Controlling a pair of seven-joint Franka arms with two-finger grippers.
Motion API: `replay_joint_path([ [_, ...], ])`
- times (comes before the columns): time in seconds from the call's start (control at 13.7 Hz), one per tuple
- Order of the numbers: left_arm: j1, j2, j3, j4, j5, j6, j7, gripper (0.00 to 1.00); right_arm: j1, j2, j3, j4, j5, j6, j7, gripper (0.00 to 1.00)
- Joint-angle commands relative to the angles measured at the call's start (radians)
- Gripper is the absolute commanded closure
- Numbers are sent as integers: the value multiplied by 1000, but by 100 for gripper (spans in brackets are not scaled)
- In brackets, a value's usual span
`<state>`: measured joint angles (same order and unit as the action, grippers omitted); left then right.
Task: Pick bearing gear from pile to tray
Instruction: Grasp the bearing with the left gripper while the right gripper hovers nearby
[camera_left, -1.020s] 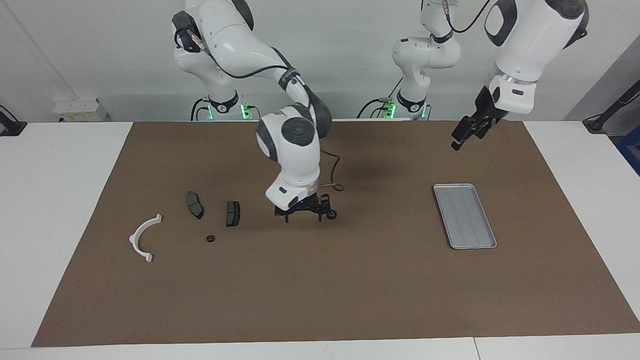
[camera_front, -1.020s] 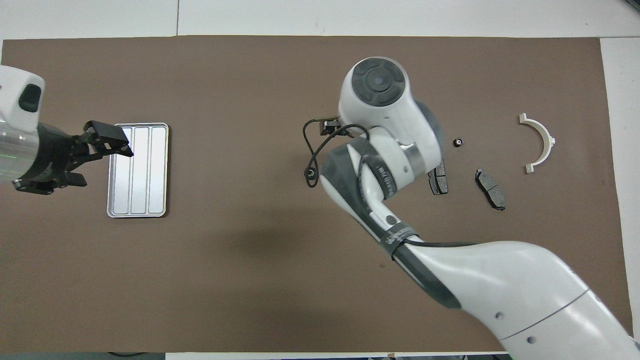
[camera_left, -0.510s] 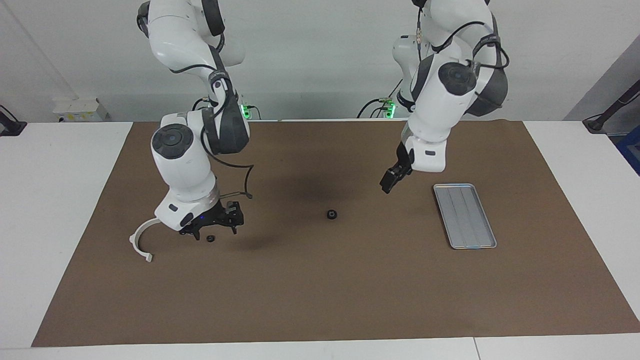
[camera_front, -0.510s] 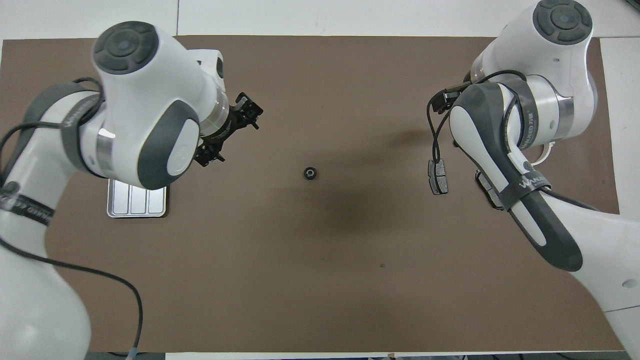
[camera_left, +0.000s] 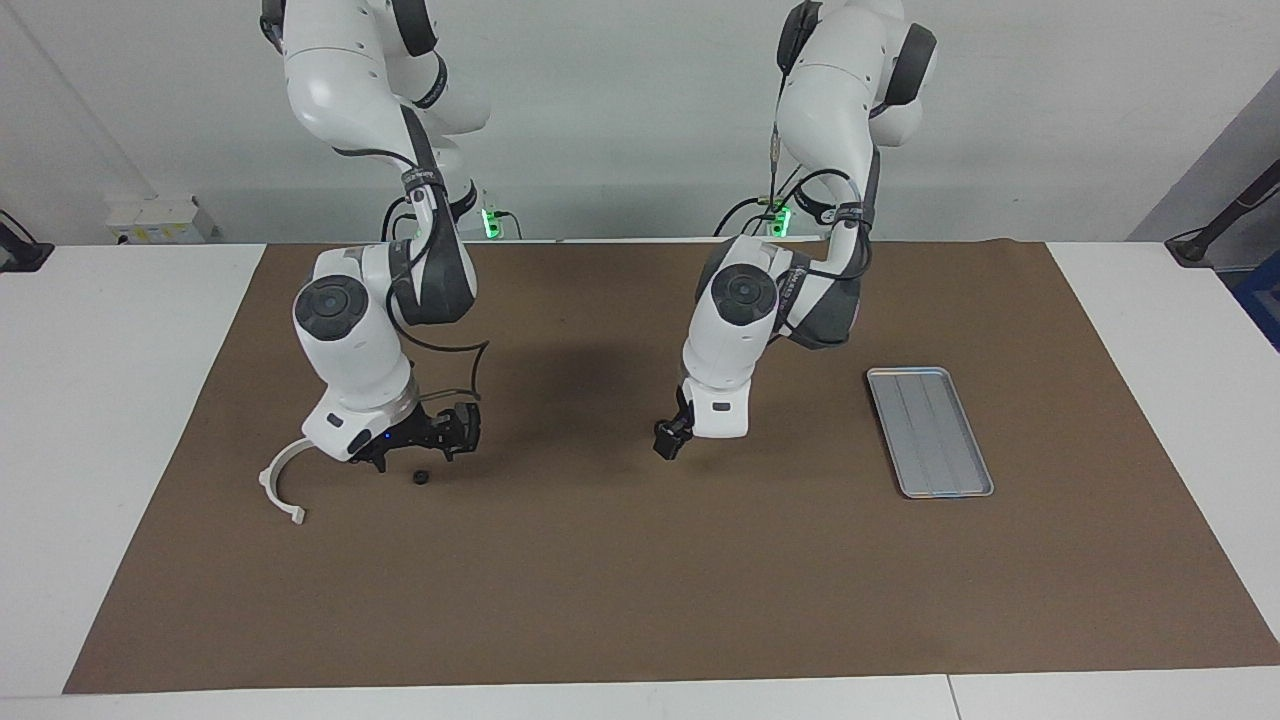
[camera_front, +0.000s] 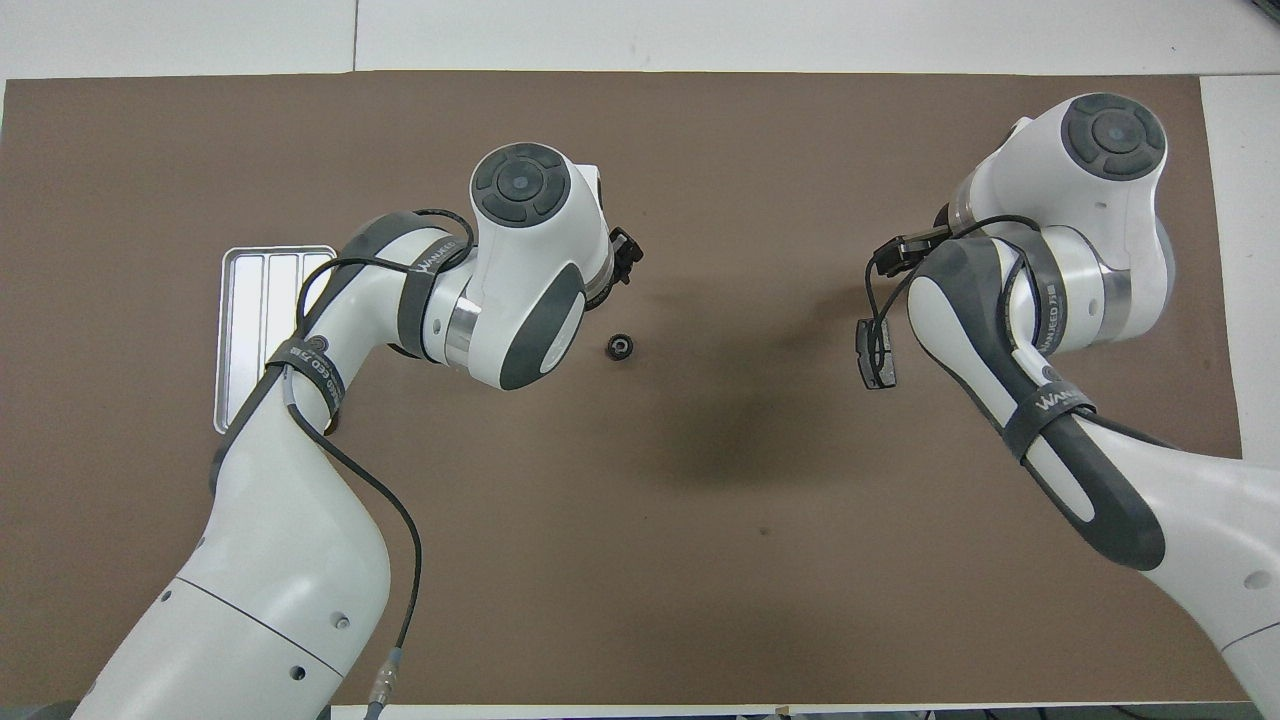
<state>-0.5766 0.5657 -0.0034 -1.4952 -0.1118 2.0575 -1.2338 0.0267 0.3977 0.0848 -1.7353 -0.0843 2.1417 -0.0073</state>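
Note:
A small black bearing gear (camera_front: 620, 347) lies alone on the middle of the brown mat. My left gripper (camera_left: 666, 443) hangs open just above the mat at that spot and covers the gear in the facing view; overhead, the left gripper (camera_front: 625, 258) is apart from the gear. My right gripper (camera_left: 426, 446) is open and empty, low over the pile, close above a second black ring (camera_left: 421, 477). The white half-ring bracket (camera_left: 284, 478) lies beside it. One dark plate (camera_front: 873, 352) shows overhead. The silver tray (camera_left: 931, 432) is empty at the left arm's end.
The brown mat (camera_left: 640, 580) covers most of the white table. The right arm's body hides the rest of the pile overhead. The left arm's forearm crosses over part of the tray (camera_front: 262, 300) in the overhead view.
The right gripper left the gear at mid-mat and swung to the pile, where it now hovers. The left arm came from beside the tray to the middle and dropped low at the gear.

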Motion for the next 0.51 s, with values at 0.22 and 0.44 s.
replay_joint_path([
  [0.22, -58, -38, 17, -148, -16, 124, -10, 0, -53, -22, 16, -119, 5, 135, -51, 0],
  [0.44, -71, -27, 17, -139, -17, 113, -19, 4, -53, -5, 16, -124, 3, 138, -49, 0],
])
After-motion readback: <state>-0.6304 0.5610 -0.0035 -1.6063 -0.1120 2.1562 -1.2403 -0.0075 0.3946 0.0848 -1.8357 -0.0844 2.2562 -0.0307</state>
